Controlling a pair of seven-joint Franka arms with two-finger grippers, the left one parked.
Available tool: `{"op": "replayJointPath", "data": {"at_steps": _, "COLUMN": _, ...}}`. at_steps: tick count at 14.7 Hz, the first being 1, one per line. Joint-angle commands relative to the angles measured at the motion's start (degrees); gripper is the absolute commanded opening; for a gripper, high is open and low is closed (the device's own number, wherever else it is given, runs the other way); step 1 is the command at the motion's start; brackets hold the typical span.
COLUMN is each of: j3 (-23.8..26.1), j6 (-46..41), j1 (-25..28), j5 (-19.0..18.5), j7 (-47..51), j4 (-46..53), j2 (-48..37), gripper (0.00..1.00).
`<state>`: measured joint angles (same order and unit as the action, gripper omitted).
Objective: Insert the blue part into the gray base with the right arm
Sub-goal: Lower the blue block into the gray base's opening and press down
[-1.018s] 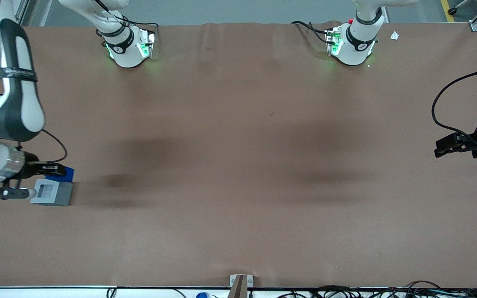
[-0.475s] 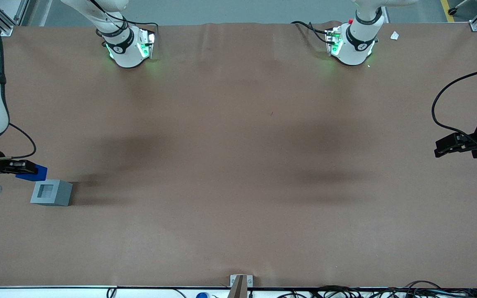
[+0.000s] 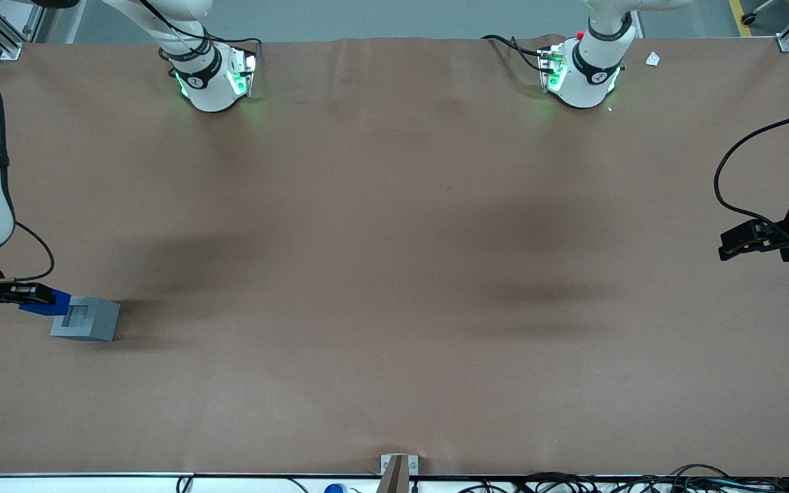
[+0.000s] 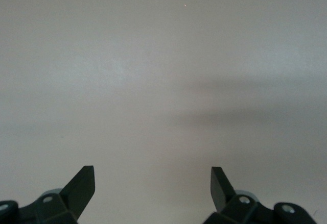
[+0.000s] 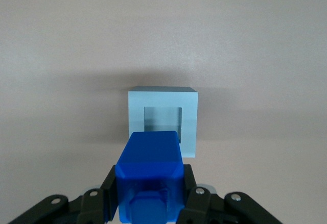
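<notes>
The gray base [image 3: 85, 318] stands on the brown table at the working arm's end, its square recess facing up. In the right wrist view the gray base [image 5: 162, 119] shows with its open recess just ahead of the held block. My right gripper [image 3: 31, 296] is shut on the blue part [image 3: 48, 302] and holds it above the table, right beside the base's edge. In the right wrist view the blue part [image 5: 149, 175] sits clamped between the black fingers [image 5: 108, 193], and my gripper [image 5: 149, 196] grips its sides.
The brown table cover [image 3: 394, 274] spans most of the view. Two white arm pedestals [image 3: 213, 79] stand at the edge farthest from the front camera. Cables [image 3: 572, 483] lie along the near edge. The table's end lies close beside my gripper.
My right gripper has carried the blue part from beside the base's farther edge out toward the table's end, then back a little nearer the camera to the base's side. The base has not moved.
</notes>
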<state>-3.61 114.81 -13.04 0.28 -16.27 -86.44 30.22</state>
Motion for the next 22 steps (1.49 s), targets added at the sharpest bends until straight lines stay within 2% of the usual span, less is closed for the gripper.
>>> {"op": "replayJointPath", "data": {"at_steps": 1, "j3": 0.89, "j6": 0.58, "j1": -0.76, "j5": -0.02, "j7": 0.27, "j4": 1.45, "j2": 1.59, "gripper": 0.0}}
{"op": "replayJointPath", "data": {"at_steps": 19, "j3": 0.89, "j6": 0.85, "j1": -0.85, "j5": -0.9, "j7": 5.98, "j4": 5.49, "j2": 6.51, "gripper": 0.0}}
{"op": "replayJointPath", "data": {"at_steps": 22, "j3": 0.89, "j6": 0.94, "j1": -0.85, "j5": -2.3, "j7": 5.81, "j4": 5.41, "j2": 6.69, "gripper": 0.0}}
